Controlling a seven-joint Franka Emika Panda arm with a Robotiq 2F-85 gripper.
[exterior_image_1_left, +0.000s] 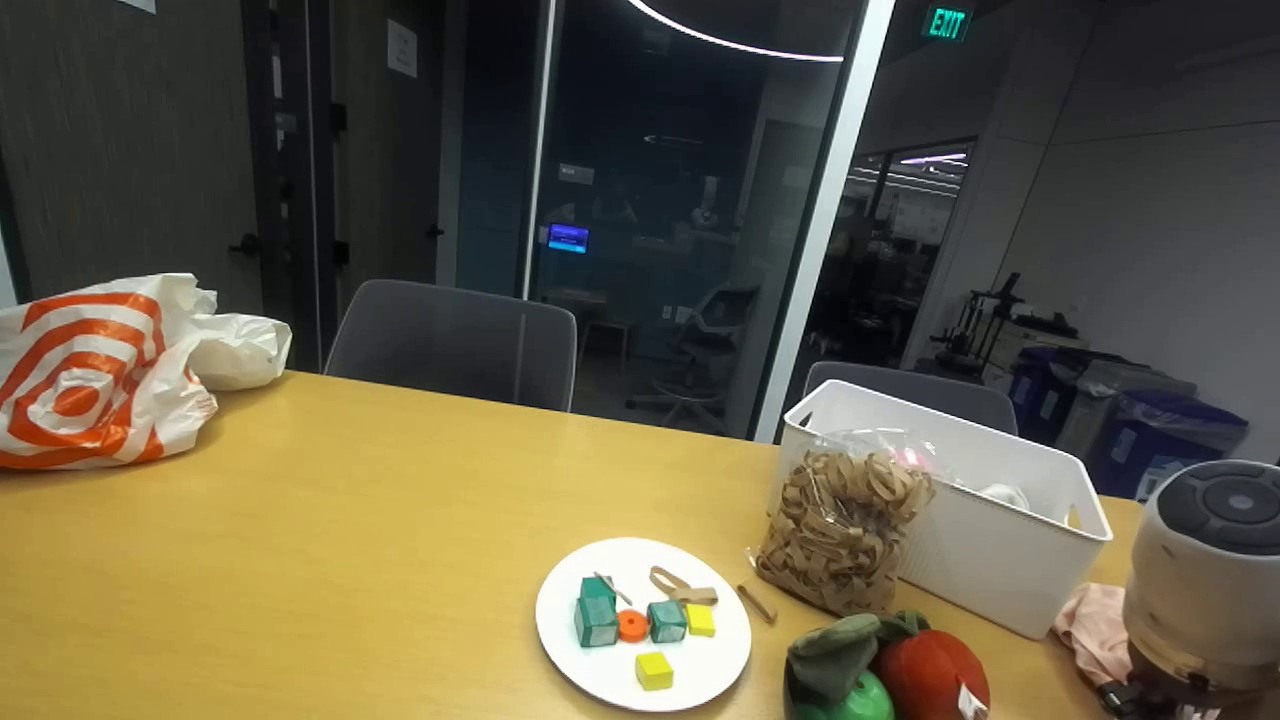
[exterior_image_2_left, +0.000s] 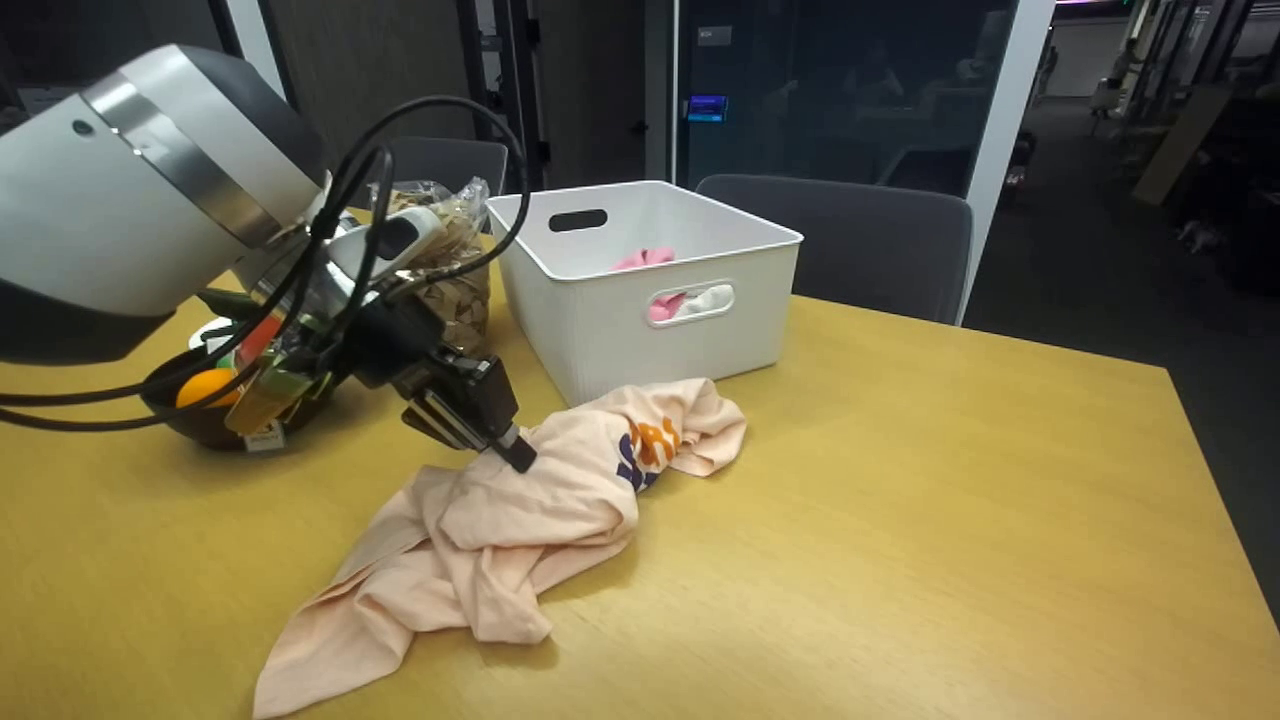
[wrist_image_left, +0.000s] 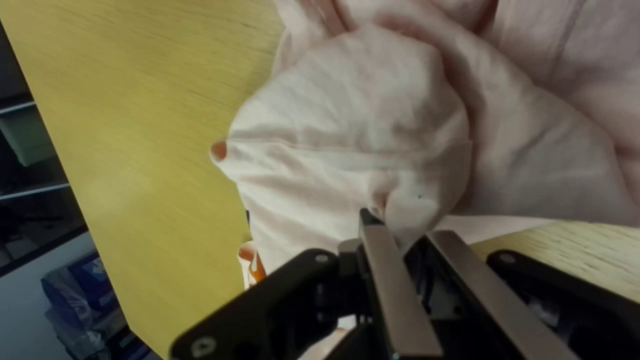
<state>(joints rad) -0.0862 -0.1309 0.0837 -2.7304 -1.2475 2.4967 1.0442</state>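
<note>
Gripper: tilted downward, lower middle of the wrist view; fingers near to each other but with a narrow gap, and a fold seemingly between the tips; pinched or only touched, cannot tell.
Pink cloth: crumpled on the yellow table, from lower left to middle of an exterior view; dark fingertip against the top.
Reason for this contact place: probably a raised fold, more easy for reaching than flat fabric.
White bin: upper middle, just beyond the cloth; pink and white items inside, presumably kept together by the walls.
Clear bag: lower right of an exterior view, upright beside the bin, perhaps supported by its wall; brown strips inside.
White plate: lower middle of an exterior view; toy blocks gathered within the rim, perhaps against getting scattered.
Hidden: bottom of the bin; part of the dark bowl of toy fruit, behind the arm.
Cut off: arm, by the left edge of the frame.
Hard to make out: printed letters, broken by creases.
</note>
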